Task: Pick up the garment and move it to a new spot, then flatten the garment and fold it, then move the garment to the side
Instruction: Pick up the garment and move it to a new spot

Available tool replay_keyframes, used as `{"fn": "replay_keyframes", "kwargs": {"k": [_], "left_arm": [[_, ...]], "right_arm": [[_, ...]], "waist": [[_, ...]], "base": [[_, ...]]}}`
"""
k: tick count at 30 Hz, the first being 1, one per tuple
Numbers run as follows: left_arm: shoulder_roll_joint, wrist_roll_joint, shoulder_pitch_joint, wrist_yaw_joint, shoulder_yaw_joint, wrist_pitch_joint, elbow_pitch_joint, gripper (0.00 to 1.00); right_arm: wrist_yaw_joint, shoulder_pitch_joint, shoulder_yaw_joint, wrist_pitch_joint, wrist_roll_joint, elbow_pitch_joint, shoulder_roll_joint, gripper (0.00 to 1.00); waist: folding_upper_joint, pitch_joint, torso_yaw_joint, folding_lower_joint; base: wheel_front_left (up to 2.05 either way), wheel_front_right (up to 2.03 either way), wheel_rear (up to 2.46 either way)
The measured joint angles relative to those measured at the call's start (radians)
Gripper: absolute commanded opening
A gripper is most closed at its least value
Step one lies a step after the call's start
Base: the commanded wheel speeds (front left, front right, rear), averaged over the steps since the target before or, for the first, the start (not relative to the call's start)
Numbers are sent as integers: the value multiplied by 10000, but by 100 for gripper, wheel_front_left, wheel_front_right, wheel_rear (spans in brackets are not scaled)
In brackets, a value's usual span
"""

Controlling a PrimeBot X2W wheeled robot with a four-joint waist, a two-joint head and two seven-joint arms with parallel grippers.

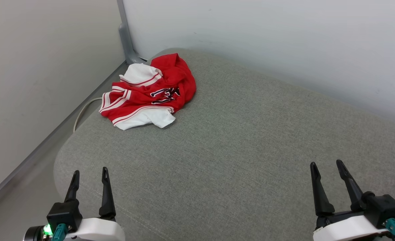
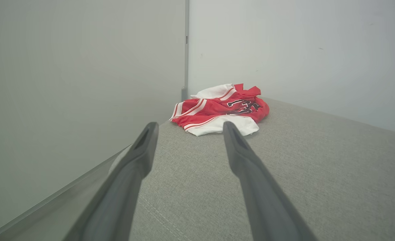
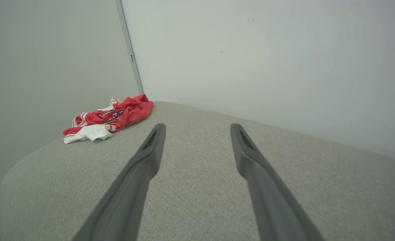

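The garment (image 1: 150,92) is a red jersey with white sleeves and black lettering, lying crumpled in a heap at the far left corner of the grey cushioned surface (image 1: 234,150). It also appears straight ahead of the left fingers (image 2: 217,108) and off to the far left in the right wrist view (image 3: 108,118). My left gripper (image 1: 90,172) hovers open at the near left edge, well short of the heap. My right gripper (image 1: 327,164) is open at the near right, far from the garment. Both hold nothing.
White walls (image 1: 267,40) close in behind and to the left, meeting at a grey corner post (image 1: 125,33). A pale cable (image 1: 82,113) runs down beside the cushion's left edge. The cushion's rounded near-left corner (image 1: 62,157) drops toward the floor.
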State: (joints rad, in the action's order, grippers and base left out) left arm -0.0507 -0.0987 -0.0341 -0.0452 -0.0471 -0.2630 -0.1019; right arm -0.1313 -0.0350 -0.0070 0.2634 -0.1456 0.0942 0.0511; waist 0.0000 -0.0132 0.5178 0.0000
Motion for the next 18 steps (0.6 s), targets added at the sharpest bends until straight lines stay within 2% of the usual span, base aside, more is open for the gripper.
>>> {"fn": "replay_keyframes", "kwargs": {"k": [4,7,12,18], "left_arm": [[-2,58,274,286,-123,0,-178,100],[-38,-113,913,556,-593,0,-272,100],[-387,-326,2424,945,-1473,0,-456,100],[-1101,-460,4467,1350,-2236,0,-894,100]], "right_arm": [[0,-43,-132,2,61,-48,0,100],[2,-34,-144,2,213,-159,-2,100],[0,332,-201,2,717,-414,0,100],[0,943,-245,0,1413,-989,-2,100]], "waist": [[0,12,-26,0],[0,-124,-138,0],[0,-684,-512,1],[0,-1696,-1051,1]], "base": [[0,0,0],[0,0,0],[0,0,0],[0,0,0]]}}
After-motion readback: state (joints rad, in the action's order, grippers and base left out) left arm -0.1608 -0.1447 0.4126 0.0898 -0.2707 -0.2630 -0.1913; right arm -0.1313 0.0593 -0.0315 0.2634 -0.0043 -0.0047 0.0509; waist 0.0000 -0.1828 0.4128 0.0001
